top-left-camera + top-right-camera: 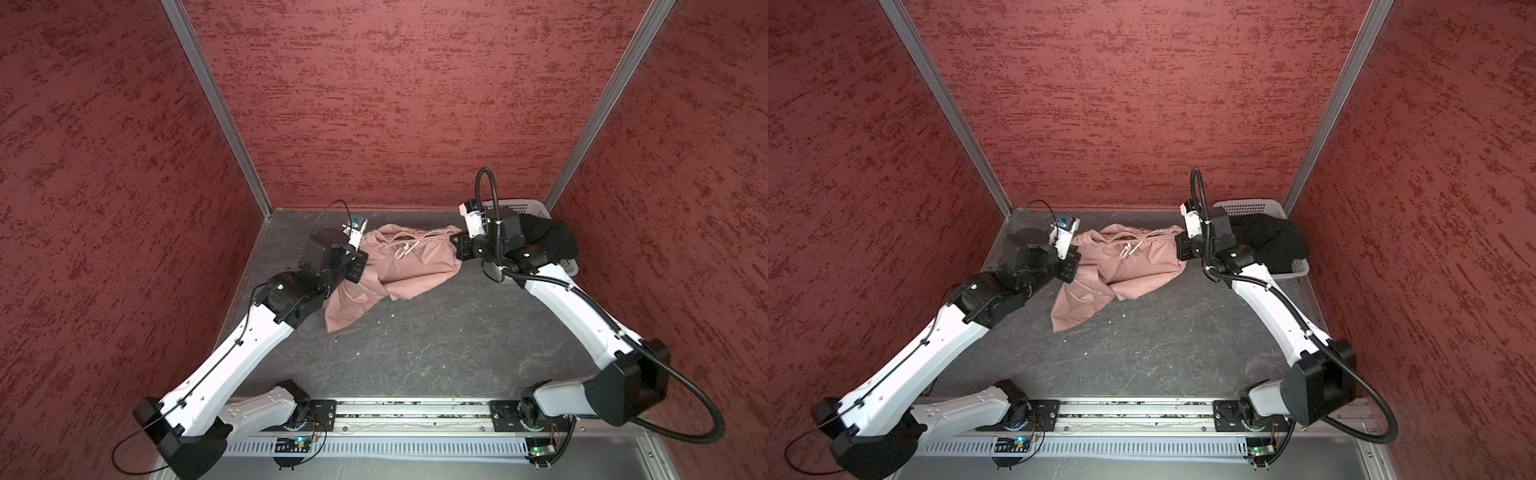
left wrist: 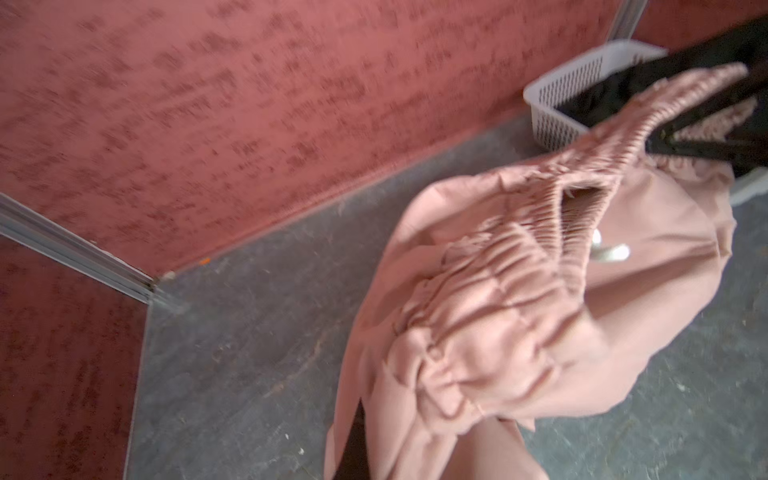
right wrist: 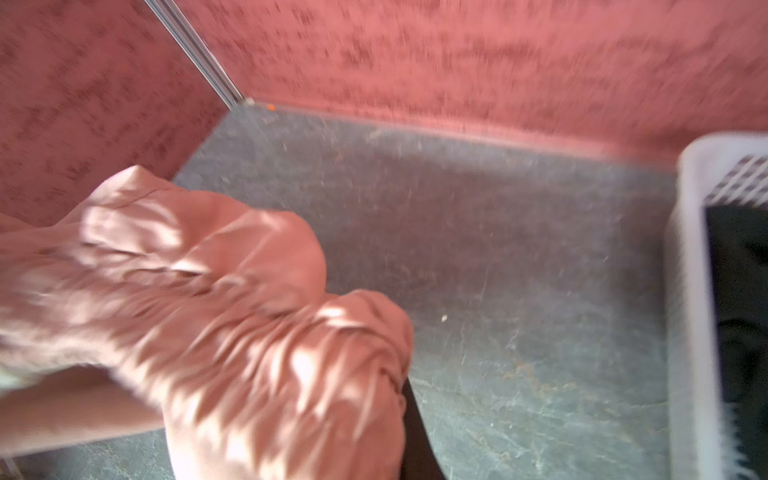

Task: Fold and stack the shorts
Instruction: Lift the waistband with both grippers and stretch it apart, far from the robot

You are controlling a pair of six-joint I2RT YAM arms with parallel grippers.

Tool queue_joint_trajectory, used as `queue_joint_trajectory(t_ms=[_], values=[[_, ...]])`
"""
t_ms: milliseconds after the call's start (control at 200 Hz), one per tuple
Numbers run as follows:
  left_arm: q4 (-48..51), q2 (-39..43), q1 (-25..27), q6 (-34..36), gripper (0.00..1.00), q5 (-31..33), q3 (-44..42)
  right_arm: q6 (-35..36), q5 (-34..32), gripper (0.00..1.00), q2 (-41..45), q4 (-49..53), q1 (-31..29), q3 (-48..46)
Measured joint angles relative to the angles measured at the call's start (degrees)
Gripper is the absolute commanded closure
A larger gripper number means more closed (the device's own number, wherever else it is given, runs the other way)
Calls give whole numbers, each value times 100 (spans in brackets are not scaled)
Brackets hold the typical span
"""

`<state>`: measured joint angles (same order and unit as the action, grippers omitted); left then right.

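Shorts of dusty pink soft fabric [image 1: 399, 270] are held by the gathered waistband [image 1: 419, 236] at the table's [image 1: 415, 357] twelve o'clock, with the legs trailing crumpled toward seven. The left hand [image 1: 360, 262] is clamped on the waistband's nine o'clock end and the right hand [image 1: 457, 246] on its three o'clock end. To me this looks like the spreading step. It would go best with an even pull apart, a lift until the legs untwist, then laying them flat. Black fabric shorts [image 1: 548, 239] wait in the white perforated plastic basket [image 1: 519, 204] at two o'clock.
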<state>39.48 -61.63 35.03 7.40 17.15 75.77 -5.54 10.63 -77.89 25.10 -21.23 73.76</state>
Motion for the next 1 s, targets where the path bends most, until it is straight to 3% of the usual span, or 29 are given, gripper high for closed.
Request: queue_joint_trajectory(t_ms=[271, 696, 1002], values=[[949, 184, -9, 332, 96, -83, 1423, 431, 400, 100, 1034, -109, -4, 166], [2750, -356, 2, 455, 95, -315, 4308, 343, 638, 100, 1519, 693, -4, 1641], [3097, -756, 2, 245, 95, -299, 4476, 356, 684, 100, 1414, 1620, -2, 2752]])
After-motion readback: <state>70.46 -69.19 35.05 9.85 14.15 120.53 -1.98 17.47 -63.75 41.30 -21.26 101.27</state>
